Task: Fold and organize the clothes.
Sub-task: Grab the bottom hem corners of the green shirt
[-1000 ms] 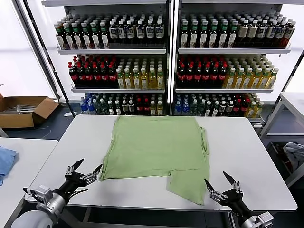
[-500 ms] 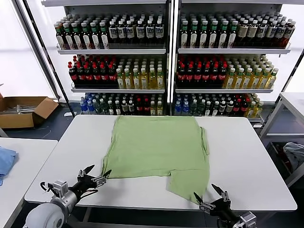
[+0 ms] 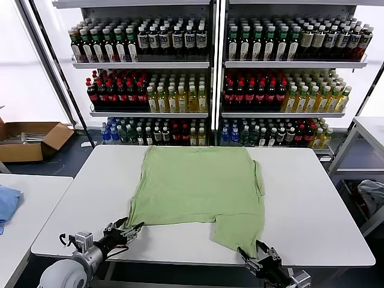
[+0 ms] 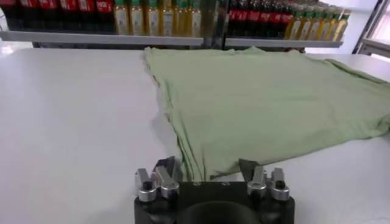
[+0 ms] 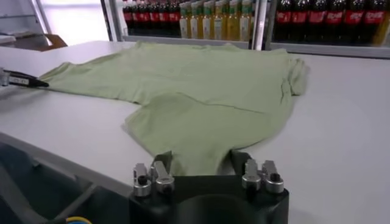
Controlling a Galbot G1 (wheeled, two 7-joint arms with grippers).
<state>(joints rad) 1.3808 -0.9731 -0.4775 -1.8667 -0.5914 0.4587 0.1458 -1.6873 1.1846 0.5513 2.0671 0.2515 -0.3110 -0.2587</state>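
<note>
The light green shirt [image 3: 198, 180] lies flat on the white table [image 3: 312, 198], plain side up, with no graphic or buttons showing. One flap hangs toward the near right edge. My left gripper [image 3: 129, 230] is open at the shirt's near left corner. In the left wrist view the shirt [image 4: 262, 91] has its corner between the spread jaws of the left gripper [image 4: 209, 167]. My right gripper [image 3: 258, 258] is open at the near tip of the flap. In the right wrist view the cloth [image 5: 201, 85] reaches in between the jaws of the right gripper [image 5: 201, 159].
Shelves of bottles [image 3: 210, 84] stand behind the table. A cardboard box [image 3: 30, 138] lies on the floor at the far left. A blue cloth [image 3: 7, 203] rests on a side table at left. A grey-blue cloth [image 3: 372, 195] lies at right.
Both grippers have moved in to the shirt's near edge, the left to the near left corner, the right to the flap's tip. The shirt has not moved.
</note>
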